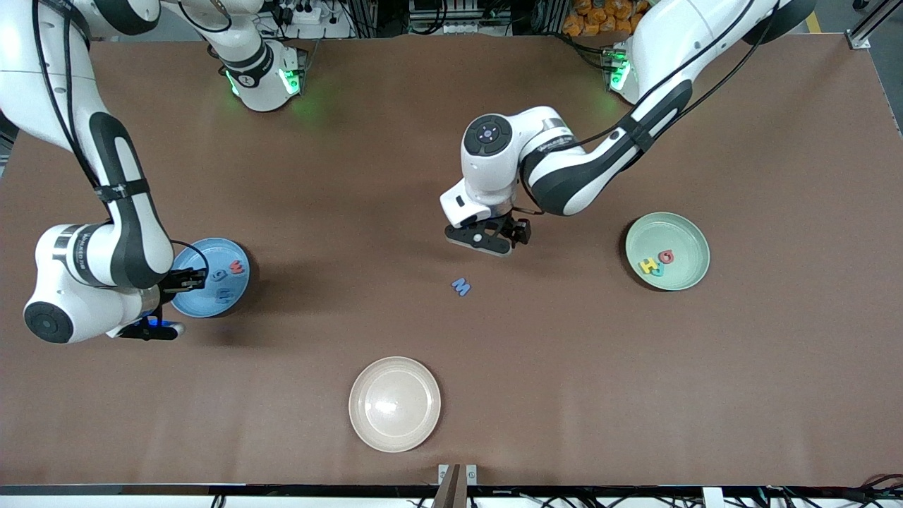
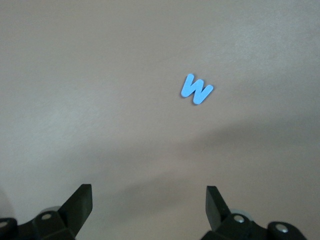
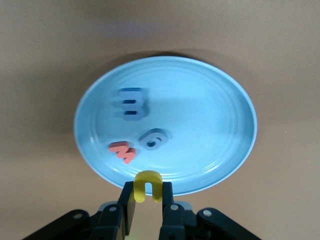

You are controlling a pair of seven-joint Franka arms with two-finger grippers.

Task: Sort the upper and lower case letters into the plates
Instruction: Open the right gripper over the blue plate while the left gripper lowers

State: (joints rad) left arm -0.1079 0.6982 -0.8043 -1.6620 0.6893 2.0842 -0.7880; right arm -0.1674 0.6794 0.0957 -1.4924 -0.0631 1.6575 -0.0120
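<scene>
A blue plate (image 1: 211,305) toward the right arm's end holds a red letter (image 1: 238,268) and two blue letters (image 1: 223,295). In the right wrist view the plate (image 3: 210,125) lies under my right gripper (image 3: 147,192), which is shut on a yellow arch-shaped letter (image 3: 147,182) over the plate's rim. In the front view that gripper (image 1: 152,327) hides the letter. A mint plate (image 1: 688,236) toward the left arm's end holds yellow, red and teal letters (image 1: 647,266). One blue letter (image 1: 461,286) (image 2: 196,89) lies on the table mid-way. My left gripper (image 1: 482,240) (image 2: 149,200) is open and empty over bare table beside it.
A cream-beige plate (image 1: 394,434) sits empty near the table's edge closest to the front camera. The brown table (image 1: 635,388) carries nothing else. The arms' bases stand along the edge farthest from the front camera.
</scene>
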